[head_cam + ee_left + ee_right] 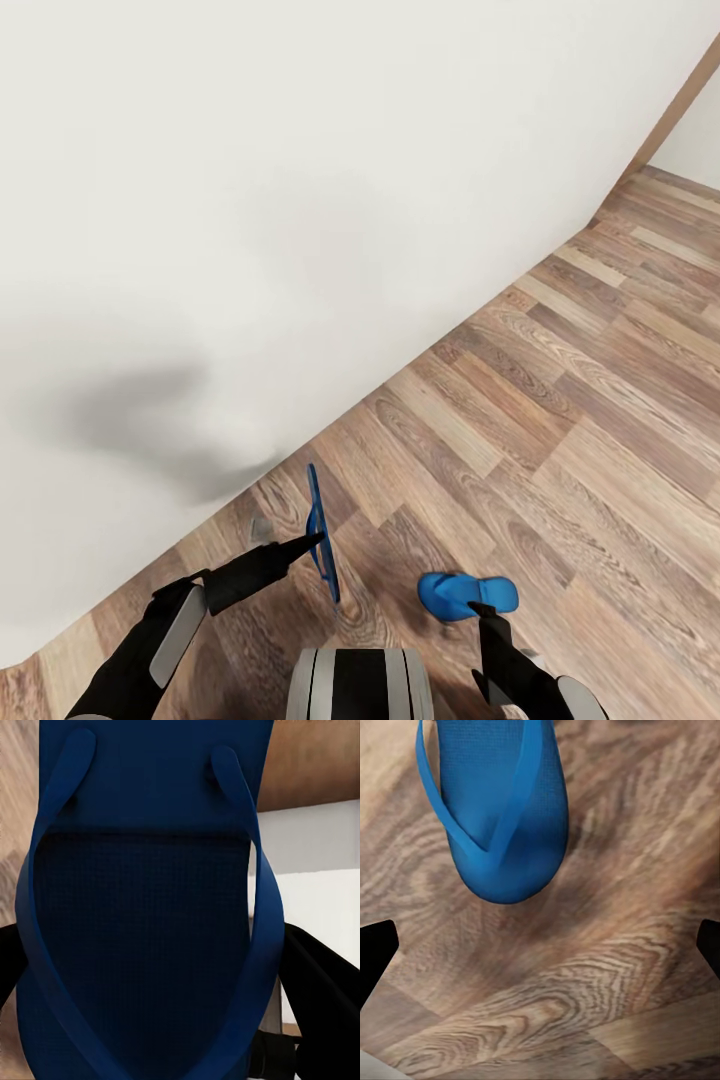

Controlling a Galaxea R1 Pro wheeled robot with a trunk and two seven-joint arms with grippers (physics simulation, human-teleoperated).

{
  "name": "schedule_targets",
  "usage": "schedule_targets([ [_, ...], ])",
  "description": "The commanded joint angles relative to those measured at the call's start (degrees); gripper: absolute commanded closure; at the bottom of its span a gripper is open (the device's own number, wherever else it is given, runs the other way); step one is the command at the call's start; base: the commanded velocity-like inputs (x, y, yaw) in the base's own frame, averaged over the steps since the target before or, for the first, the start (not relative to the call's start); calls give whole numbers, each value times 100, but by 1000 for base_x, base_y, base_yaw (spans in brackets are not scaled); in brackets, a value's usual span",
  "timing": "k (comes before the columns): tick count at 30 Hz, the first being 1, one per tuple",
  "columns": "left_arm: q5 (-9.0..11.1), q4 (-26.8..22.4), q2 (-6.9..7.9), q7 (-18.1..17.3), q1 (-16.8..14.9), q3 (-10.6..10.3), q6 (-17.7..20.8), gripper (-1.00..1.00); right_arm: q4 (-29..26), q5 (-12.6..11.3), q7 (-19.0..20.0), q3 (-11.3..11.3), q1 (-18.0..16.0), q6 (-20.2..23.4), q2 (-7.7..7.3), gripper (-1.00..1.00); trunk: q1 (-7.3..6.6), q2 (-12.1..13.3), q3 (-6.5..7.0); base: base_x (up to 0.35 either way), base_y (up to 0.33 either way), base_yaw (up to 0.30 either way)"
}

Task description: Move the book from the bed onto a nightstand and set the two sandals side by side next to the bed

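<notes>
left gripper (318,540) grips one sandal (322,545) on edge, beside the bed (250,250). right gripper (484,608) spread wide; 2nd sandal (466,593) flat on floor (560,430). pair not aligned yet, book unseen.

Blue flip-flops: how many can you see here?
2. One sandal is held on edge in the left tool, beside the bed. The other sandal lies flat on the floor, just ahead of the open right tool.

One sandal (322,535) on edge, other (466,595) flat
</notes>
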Motion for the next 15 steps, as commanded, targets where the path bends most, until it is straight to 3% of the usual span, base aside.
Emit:
schedule_targets([
  [1,51,0,5,5,-2,-13,51,100,-8,-28,-37,-19,-2,29,6,-100,-1,-1,-3,31,0,0],
  [6,50,0,5,24,-2,-13,51,100,-9,-28,-37,-20,-2,29,6,-100,-1,-1,-3,204,0,0],
  [15,43,0,5,20,-2,-14,42,100,-10,-28,-43,-22,-2,29,6,-100,-1,-1,-3,83,0,0],
])
